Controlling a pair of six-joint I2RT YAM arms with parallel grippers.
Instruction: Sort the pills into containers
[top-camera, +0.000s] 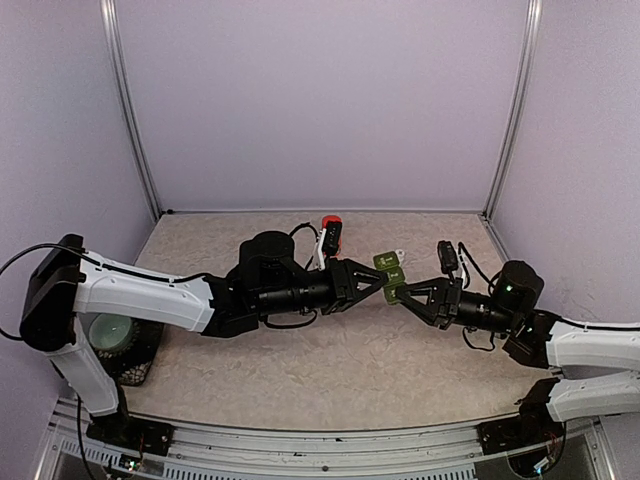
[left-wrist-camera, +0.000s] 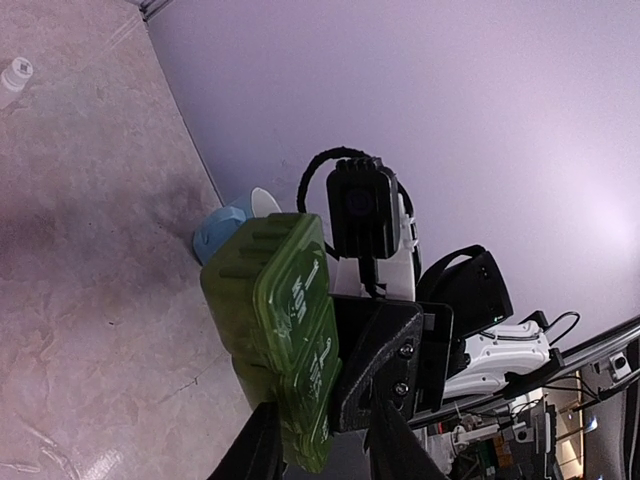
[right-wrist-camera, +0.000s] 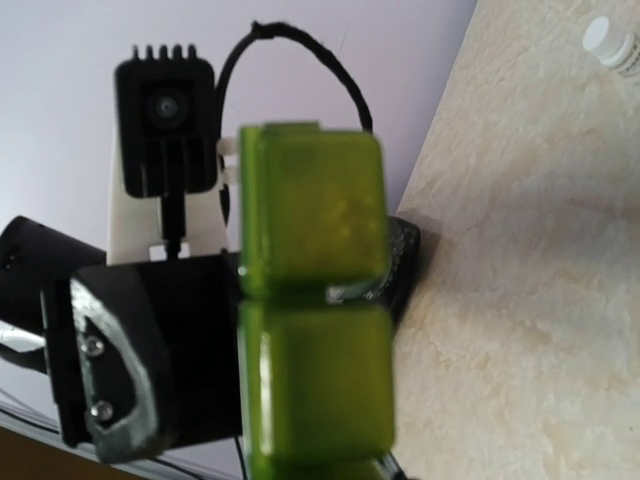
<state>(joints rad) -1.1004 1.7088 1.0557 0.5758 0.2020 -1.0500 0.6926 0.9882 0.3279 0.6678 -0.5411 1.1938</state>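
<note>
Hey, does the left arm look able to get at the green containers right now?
Probably yes. The right pincer holds the containers up, and their near end sits between the fingers of the left pincer, with nothing in the way.

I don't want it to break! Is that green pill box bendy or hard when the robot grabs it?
Probably hard: the green pill box sticks out straight though the right gripper grips just one part. Likely light, being small see-through plastic. Its smooth sides look slippery.
</note>
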